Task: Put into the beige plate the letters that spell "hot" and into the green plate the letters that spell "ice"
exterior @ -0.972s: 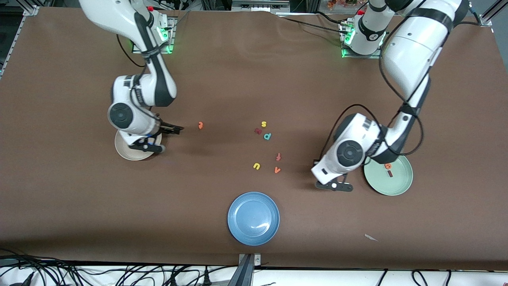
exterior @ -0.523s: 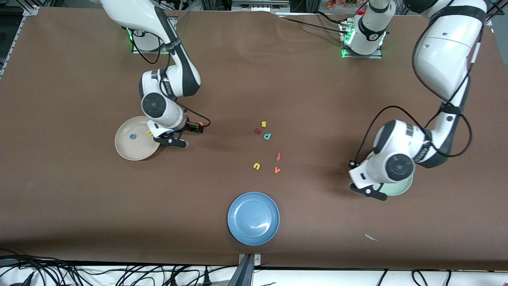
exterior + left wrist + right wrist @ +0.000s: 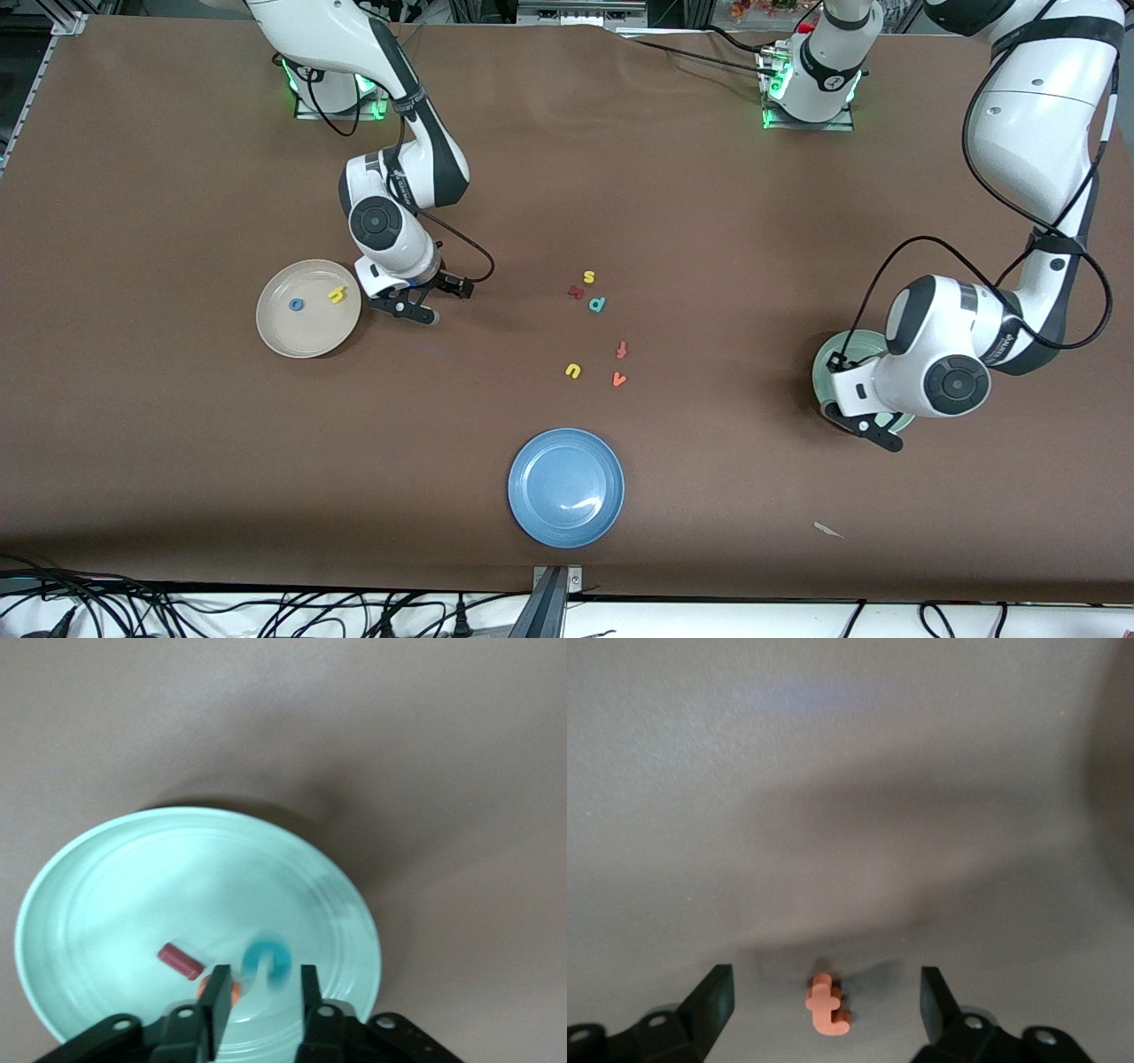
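The left pincer [image 3: 260,1005] hangs over the green plate [image 3: 826,365], fingers a little apart and empty; inside lie the i [image 3: 180,961], c [image 3: 267,960] and e [image 3: 213,988]. The beige plate [image 3: 276,330] holds the o [image 3: 296,305] and h [image 3: 336,295]. Beside it, the right pincer [image 3: 827,1005] spreads wide around the t [image 3: 826,1003] on the counter [image 3: 726,221].

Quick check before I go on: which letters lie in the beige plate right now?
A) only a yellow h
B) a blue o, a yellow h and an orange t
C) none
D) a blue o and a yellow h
D: the beige plate holds the blue o and the yellow h, while the orange t lies on the table between the open fingers of the right gripper.
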